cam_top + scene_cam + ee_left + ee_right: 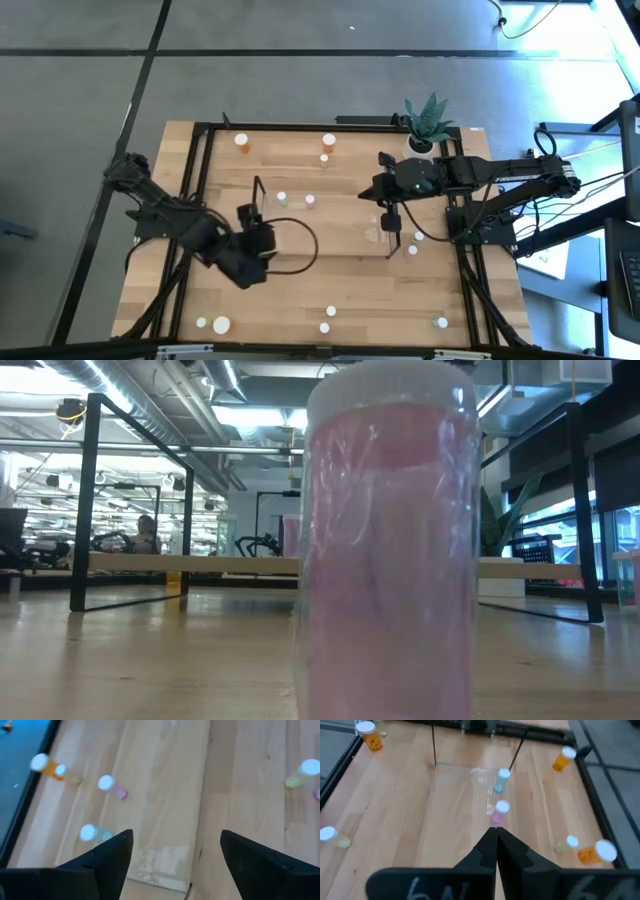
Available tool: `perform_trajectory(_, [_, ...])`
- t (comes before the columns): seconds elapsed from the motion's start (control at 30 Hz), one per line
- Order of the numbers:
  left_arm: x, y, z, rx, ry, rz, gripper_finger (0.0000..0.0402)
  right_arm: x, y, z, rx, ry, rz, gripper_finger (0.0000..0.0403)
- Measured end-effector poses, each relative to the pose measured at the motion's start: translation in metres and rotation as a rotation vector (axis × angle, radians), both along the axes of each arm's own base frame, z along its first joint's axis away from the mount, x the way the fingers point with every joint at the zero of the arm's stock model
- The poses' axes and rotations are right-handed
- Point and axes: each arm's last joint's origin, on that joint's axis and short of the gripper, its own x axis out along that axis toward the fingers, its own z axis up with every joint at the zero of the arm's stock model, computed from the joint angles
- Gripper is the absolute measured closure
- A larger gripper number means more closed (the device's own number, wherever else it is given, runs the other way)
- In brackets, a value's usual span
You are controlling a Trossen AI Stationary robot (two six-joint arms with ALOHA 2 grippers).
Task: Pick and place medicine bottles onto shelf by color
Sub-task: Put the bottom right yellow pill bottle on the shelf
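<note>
A pinkish medicine bottle (385,540) fills the middle of the low view, its base cut off, hiding the table behind it.

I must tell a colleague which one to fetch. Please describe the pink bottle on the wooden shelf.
Look at the wooden table from above; in its middle lies the wooden shelf. Two small white-capped bottles stand there side by side. The pink bottle is the right one; its neighbour, the bluish bottle, is paler.

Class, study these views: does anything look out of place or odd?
Yes: a pink medicine bottle with a white cap stands right against the low camera, blocking the middle of its view. Nothing looks spilled or damaged.
</note>
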Motion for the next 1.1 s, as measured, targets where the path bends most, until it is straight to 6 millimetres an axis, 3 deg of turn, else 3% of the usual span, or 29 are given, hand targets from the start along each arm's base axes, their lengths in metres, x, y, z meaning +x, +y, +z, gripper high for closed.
perform_trajectory(0.27, [-0.021, -0.018, 0.002, 0.004, -0.047, 0.006, 0.0108, 0.0, 0.01, 0.001, 0.055, -0.014, 0.109, 0.0393])
perform_trajectory(0.63, [-0.038, -0.038, 0.004, -0.001, -0.135, 0.001, 0.0108, -0.01, 0.08, -0.003, 0.078, -0.003, 0.275, 0.0393])
perform_trajectory(0.77, [-0.041, -0.041, 0.004, 0.003, -0.158, -0.001, 0.0108, -0.009, 0.103, -0.01, 0.182, 0.017, 0.32, 0.0393])
perform_trajectory(1.1, [-0.041, -0.042, 0.004, -0.006, -0.179, 0.021, 0.0108, 0.014, 0.122, -0.033, 0.136, 0.039, 0.364, 0.0393])
